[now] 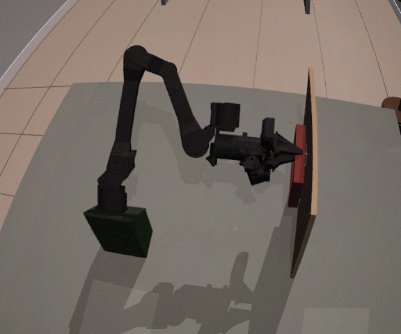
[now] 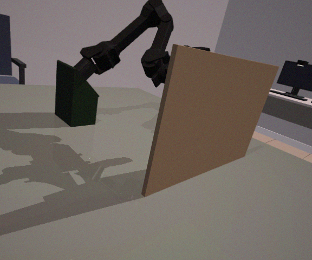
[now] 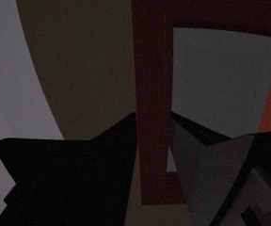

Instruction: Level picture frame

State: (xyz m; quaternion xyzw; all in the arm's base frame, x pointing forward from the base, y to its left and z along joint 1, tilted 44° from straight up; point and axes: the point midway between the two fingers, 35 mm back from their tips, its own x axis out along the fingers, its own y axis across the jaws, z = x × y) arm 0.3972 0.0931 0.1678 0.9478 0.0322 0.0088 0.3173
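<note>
The red picture frame [image 1: 299, 163] [image 3: 153, 88] hangs against the upright brown wall board [image 1: 312, 143] [image 2: 212, 111]. In the top view I see it edge-on from above. In the wrist view its red bar runs between my two dark fingers. My gripper [image 1: 299, 152] [image 3: 151, 118] is shut on the frame's bar, pressed up close to the board. The screw and the strip on the frame's back are hidden. In the exterior view the board hides both the frame and my fingers.
The arm's dark green base [image 1: 121, 229] [image 2: 73, 97] stands on the grey table [image 1: 211, 233]. A potted plant stands off the table's far right corner. A desk with a monitor [image 2: 301, 77] is in the background.
</note>
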